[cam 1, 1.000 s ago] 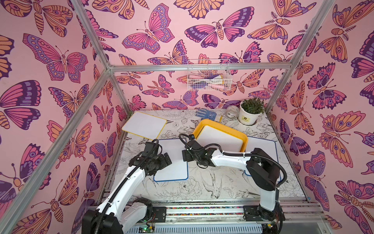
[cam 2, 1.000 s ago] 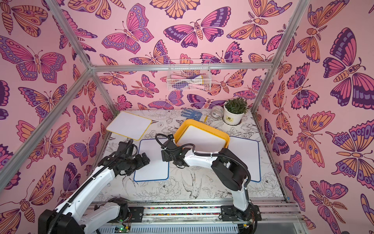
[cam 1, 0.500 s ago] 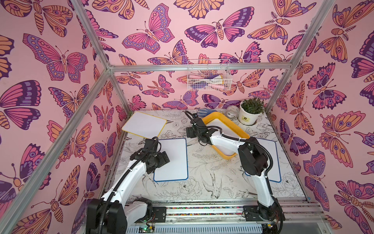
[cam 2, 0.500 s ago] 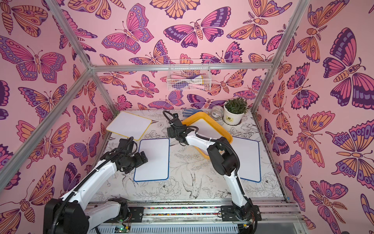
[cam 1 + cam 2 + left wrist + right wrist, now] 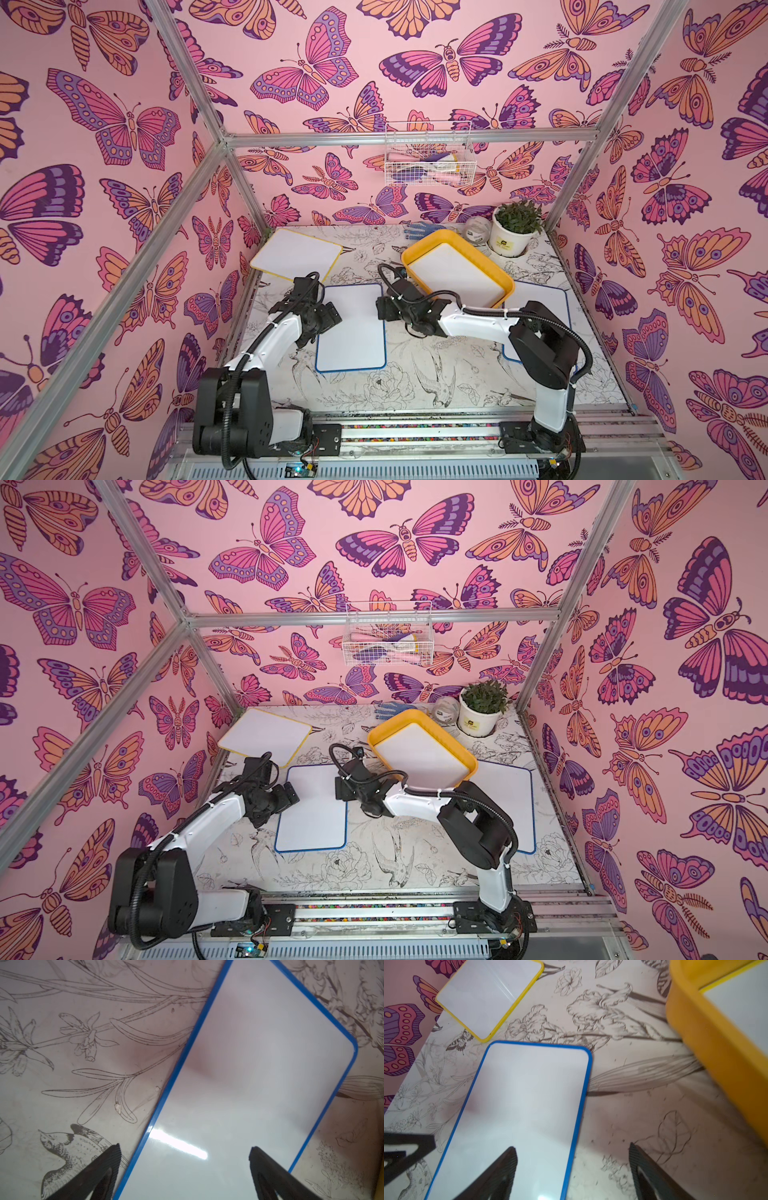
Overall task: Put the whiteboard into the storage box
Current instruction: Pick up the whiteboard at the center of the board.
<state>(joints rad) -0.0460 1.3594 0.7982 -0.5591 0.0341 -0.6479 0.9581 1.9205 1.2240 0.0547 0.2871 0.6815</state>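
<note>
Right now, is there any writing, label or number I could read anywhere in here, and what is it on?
No text here is readable.
White plant pot: small dark-and-yellow label, too small to read.
Clear round container beside it: pale label, blurred.
Blue-framed whiteboard and the whiteboard in the storage box: blank.

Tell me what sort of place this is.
Likely a staged robot test cell: an aluminium frame holding butterfly-print walls, and a left arm and right arm mounted on a front rail.
</note>
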